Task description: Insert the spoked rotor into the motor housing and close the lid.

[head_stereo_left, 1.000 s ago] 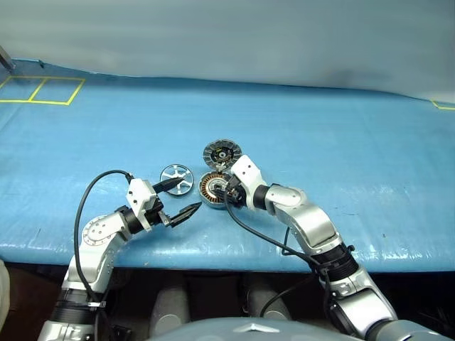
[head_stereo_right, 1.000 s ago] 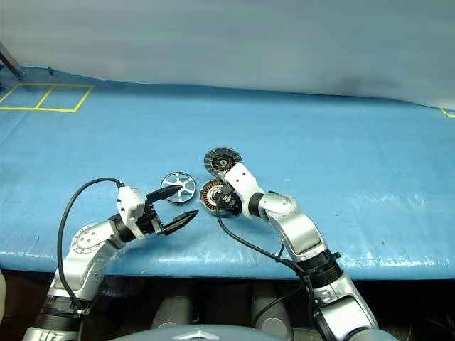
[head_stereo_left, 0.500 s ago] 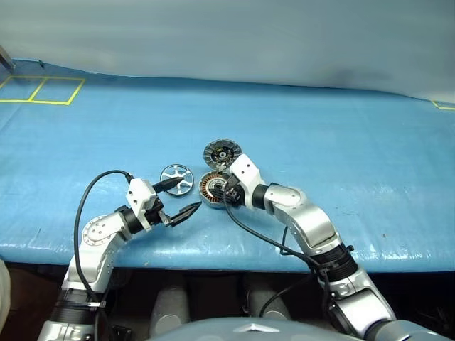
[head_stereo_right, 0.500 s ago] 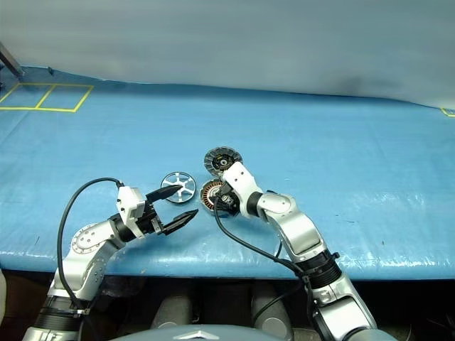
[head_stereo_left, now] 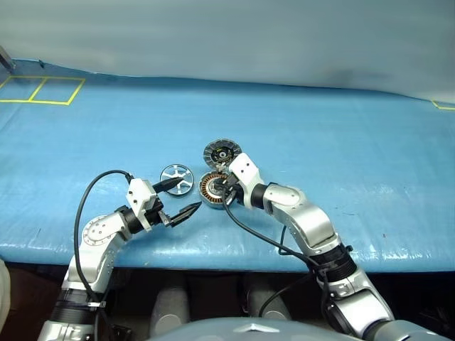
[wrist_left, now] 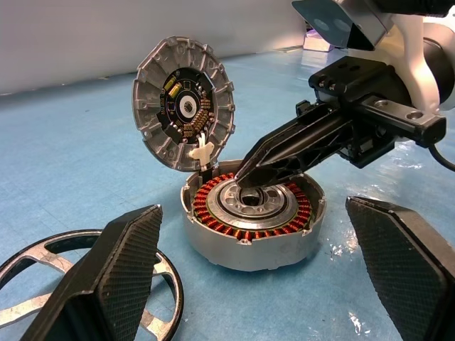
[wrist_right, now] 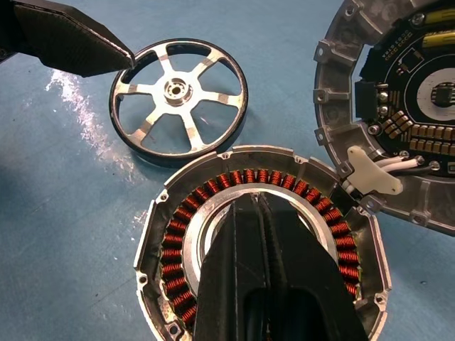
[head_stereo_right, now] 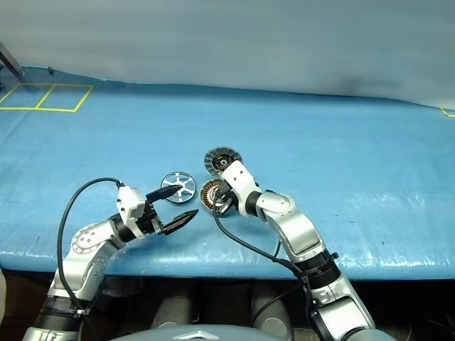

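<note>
Right gripper pinched shut inside the open housing; left gripper spread wide beside the rotor.

I see the blue table [head_stereo_left: 341, 128] with yellow tape squares [head_stereo_left: 43, 89] at its far left corner. The housing [wrist_left: 254, 224] sits near the front edge, its copper windings [wrist_right: 256, 176] bare, and the lid [wrist_left: 183, 103] stands tilted up from its far rim, dark centre facing me. The rotor [wrist_right: 178, 96] lies flat just left of the housing, apart from it. My right gripper [wrist_left: 245, 174] has its fingers pressed together, tips down in the central hub [wrist_left: 254, 201], gripping nothing I can make out. My left gripper [head_stereo_left: 182, 197] is fully spread and empty, one fingertip [wrist_right: 78, 48] over the rotor's edge.
</note>
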`<state>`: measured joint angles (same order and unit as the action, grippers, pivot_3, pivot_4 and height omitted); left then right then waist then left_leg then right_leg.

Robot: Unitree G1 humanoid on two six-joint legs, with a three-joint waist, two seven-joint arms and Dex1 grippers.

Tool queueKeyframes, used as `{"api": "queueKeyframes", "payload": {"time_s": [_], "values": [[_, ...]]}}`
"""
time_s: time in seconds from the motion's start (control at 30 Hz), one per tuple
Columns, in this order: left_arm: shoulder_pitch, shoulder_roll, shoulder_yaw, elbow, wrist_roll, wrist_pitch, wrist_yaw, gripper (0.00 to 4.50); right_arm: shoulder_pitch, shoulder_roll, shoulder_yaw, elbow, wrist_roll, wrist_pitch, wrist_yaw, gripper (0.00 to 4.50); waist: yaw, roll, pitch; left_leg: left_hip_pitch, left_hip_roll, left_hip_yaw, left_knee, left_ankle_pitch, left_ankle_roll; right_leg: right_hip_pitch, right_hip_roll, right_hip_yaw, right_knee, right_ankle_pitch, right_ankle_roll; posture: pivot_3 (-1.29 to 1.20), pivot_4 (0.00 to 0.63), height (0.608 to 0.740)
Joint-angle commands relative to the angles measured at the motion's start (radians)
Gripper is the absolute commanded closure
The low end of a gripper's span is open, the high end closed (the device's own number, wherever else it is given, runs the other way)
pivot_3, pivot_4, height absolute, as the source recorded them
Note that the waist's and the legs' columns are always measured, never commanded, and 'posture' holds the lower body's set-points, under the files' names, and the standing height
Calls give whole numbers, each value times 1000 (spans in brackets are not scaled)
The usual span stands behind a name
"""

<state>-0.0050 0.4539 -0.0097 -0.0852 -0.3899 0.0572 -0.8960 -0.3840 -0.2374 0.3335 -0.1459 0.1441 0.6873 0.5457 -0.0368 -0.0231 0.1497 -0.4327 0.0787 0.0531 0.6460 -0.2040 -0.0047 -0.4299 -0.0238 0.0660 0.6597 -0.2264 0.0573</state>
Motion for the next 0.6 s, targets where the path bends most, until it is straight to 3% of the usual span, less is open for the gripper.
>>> {"api": "queueKeyframes", "payload": {"time_s": [0.03, 0.6], "values": [[3, 2, 2, -19, 9, -20, -1, 0, -16, 5, -19, -3, -1, -13, -7, 4476, 0, 0, 0, 0, 0, 0, 0, 0, 0, 0, 0, 0, 0, 0, 0, 0, 150, 740], [7, -3, -4, -22, 23, -20, -5, 0, -27, 13, -33, 33, -12, -22, -26, 4476, 0, 0, 0, 0, 0, 0, 0, 0, 0, 0, 0, 0, 0, 0, 0, 0, 150, 740]]}}
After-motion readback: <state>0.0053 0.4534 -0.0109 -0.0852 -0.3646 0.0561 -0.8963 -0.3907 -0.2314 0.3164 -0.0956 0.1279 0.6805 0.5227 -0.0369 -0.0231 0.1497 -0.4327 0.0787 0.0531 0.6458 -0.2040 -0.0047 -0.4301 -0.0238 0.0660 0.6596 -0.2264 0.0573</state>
